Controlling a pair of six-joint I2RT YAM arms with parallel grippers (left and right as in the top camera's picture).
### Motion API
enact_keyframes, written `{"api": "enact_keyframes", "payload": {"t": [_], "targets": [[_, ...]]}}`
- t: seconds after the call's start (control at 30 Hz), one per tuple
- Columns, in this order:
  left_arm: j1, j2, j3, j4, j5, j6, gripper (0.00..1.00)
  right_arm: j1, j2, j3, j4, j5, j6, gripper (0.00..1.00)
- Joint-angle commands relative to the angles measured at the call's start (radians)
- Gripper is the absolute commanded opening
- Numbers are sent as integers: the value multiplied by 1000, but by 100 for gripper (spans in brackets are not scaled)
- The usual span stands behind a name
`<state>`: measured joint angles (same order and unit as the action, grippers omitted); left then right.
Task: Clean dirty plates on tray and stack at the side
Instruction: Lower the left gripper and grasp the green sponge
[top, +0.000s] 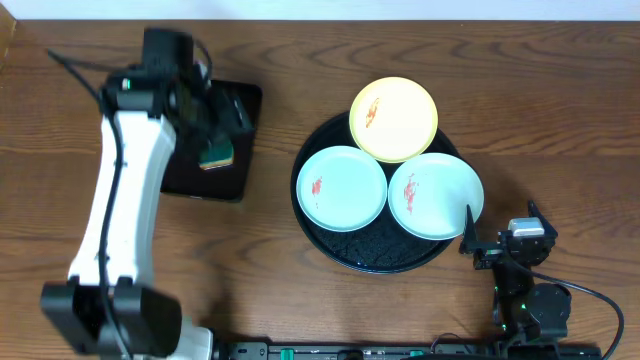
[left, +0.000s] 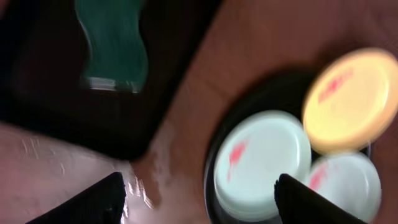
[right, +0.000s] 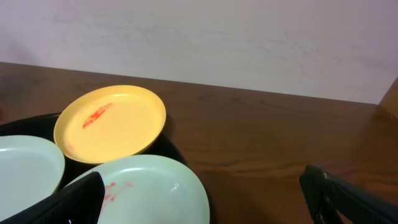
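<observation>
Plates, three in all, lie on the round black tray (top: 372, 258), which rests on the brown wooden surface (top: 300, 60) right of centre. Nearest the arms' bases, the right gripper (top: 499, 222) hovers just off the tray's near right edge. Its jaws are spread as wide as they go and have hold of nothing, with one finger close beside the rim of the right mint plate (top: 436, 196). That plate carries a few red smears near its middle. Beside it, on the tray's left half, lies the left mint plate (top: 342, 188), with a small red mark left of its centre. Whether the two rims touch or only come close, I cannot tell. Farther back, the yellow plate (top: 393, 118) rests on the far rims of both mint plates and reaches past the tray's far rim; a red streak marks its left part. Well to the left, toward the far side, a rectangular black tray (top: 190, 180) holds a green sponge (top: 216, 152). The left gripper (left: 199, 190) hangs over that tray near the sponge, jaws well apart and holding nothing.
</observation>
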<state>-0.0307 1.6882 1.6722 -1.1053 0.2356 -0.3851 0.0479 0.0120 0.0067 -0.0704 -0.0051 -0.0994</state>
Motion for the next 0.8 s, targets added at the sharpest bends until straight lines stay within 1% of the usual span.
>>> {"api": "enact_keyframes", "payload": {"t": [0.0, 0.17, 0.3, 0.5, 0.63, 0.67, 0.77], "targets": [[8, 92, 34, 51, -150, 13, 78, -9, -4, -1, -4, 4, -14, 99], [8, 208, 34, 153, -353, 13, 78, -9, -4, -1, -4, 4, -14, 99], [8, 299, 34, 207, -430, 14, 78, -9, -4, -1, -4, 4, -14, 99], [10, 403, 34, 222, -431, 13, 78, -9, -4, -1, -4, 4, -14, 99], [38, 449, 34, 217, -410, 14, 78, -9, -4, -1, -4, 4, -14, 99], [51, 457, 34, 216, -385, 14, 78, -9, -4, -1, -4, 4, -14, 99], [95, 470, 34, 222, -245, 40, 78, -9, -4, -1, -4, 4, -14, 99]]}}
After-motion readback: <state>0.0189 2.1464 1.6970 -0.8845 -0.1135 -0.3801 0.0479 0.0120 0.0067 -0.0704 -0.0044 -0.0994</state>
